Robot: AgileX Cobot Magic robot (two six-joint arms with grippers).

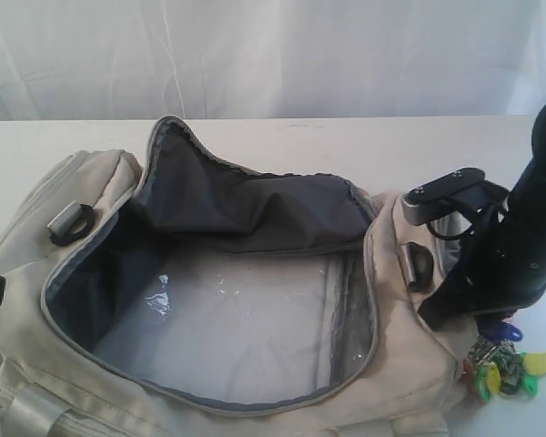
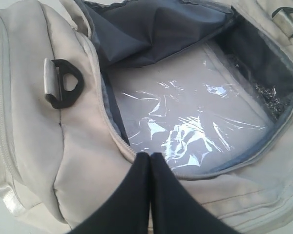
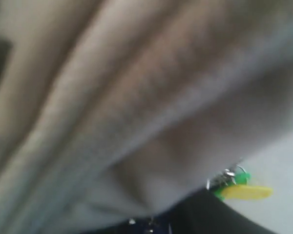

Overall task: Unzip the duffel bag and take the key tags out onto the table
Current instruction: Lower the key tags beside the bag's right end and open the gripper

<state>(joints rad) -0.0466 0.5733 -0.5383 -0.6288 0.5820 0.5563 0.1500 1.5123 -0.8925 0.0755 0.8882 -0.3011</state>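
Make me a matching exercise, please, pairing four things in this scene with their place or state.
Things:
1 bag
2 key tags
3 left gripper
4 D-ring

Descriptions:
a hangs from a grey loop
b shut
c unzipped, gaping
d multicoloured, outside the bag by its end

Pairs: 1-c; 2-d; 3-b; 4-a

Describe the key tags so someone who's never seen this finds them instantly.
Start at the big cream duffel bag lying open on the white table. Off its right end are the key tags, the only brightly coloured thing: yellow, green, red, blue.
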